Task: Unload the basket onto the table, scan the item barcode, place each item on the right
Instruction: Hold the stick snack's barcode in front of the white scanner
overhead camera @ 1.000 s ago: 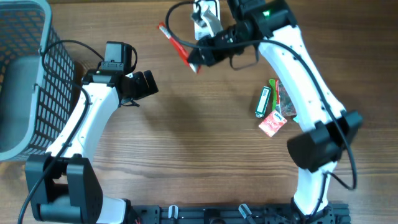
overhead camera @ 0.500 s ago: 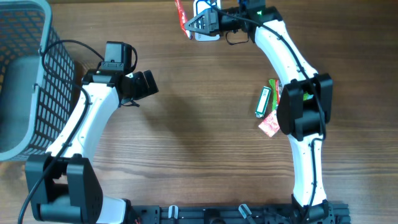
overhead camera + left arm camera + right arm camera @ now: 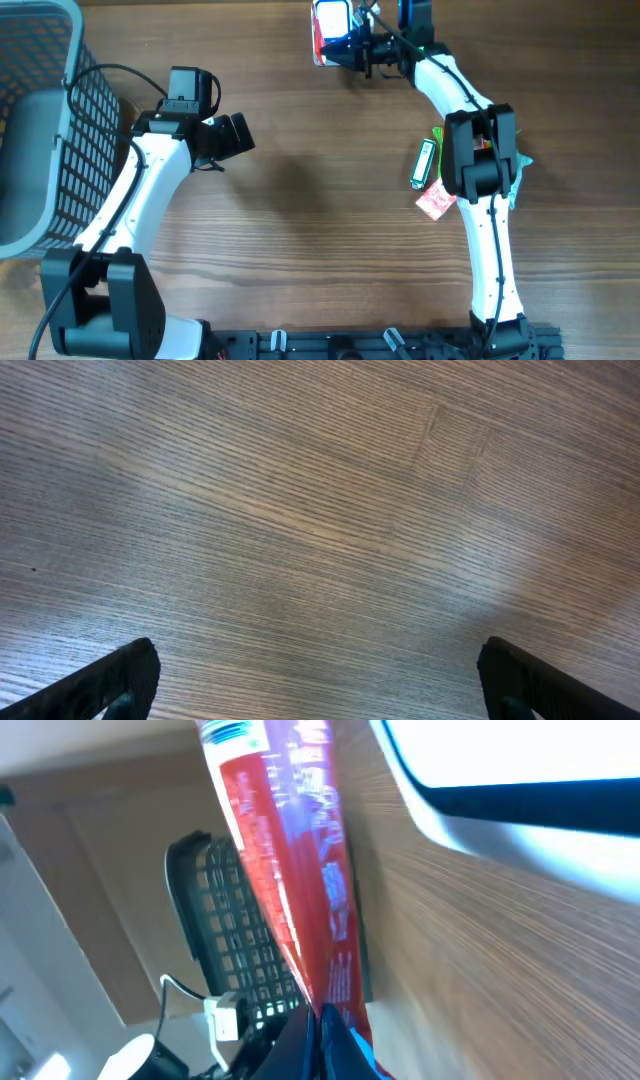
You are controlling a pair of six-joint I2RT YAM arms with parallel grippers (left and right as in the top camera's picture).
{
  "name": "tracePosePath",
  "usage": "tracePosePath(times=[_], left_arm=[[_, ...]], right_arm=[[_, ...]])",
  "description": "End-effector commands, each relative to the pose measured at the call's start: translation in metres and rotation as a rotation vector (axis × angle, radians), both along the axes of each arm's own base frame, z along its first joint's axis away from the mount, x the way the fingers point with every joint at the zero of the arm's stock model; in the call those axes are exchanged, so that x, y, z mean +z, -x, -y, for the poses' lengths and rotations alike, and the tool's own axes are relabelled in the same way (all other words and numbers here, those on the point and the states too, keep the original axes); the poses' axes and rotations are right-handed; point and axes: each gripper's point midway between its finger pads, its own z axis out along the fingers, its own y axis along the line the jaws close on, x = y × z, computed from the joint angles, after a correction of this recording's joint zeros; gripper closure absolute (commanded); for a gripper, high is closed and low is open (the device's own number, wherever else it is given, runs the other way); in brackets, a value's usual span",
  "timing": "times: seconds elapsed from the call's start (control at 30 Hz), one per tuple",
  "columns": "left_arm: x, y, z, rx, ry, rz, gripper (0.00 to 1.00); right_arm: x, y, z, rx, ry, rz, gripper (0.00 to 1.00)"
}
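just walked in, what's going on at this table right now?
The right gripper is shut on a red packet and holds it at the white scanner at the far edge of the table; the scanner glows blue. The left gripper hangs open over bare wood, holding nothing. A few other packets lie beside the right arm, and a grey mesh basket stands at the left edge.
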Motion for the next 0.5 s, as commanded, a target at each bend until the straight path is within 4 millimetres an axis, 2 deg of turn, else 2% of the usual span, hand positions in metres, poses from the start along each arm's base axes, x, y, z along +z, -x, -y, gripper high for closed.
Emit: tracePosePath(times=[0.0, 0.13, 0.47], left_arm=[[-0.001, -0.001, -0.001, -0.002, -0.004, -0.003, 0.00], [-0.001, -0.001, -0.001, -0.002, -0.004, -0.003, 0.00], [-0.001, -0.001, -0.001, -0.002, -0.004, -0.003, 0.00]], right_arm=[[-0.005, -0.014, 0.018, -0.070, 0.017, -0.057, 0.96], [-0.014, -0.021, 0.030, -0.131, 0.045, -0.136, 0.96], [-0.012, -0.013, 0.028, -0.091, 0.027, -0.164, 0.96]])
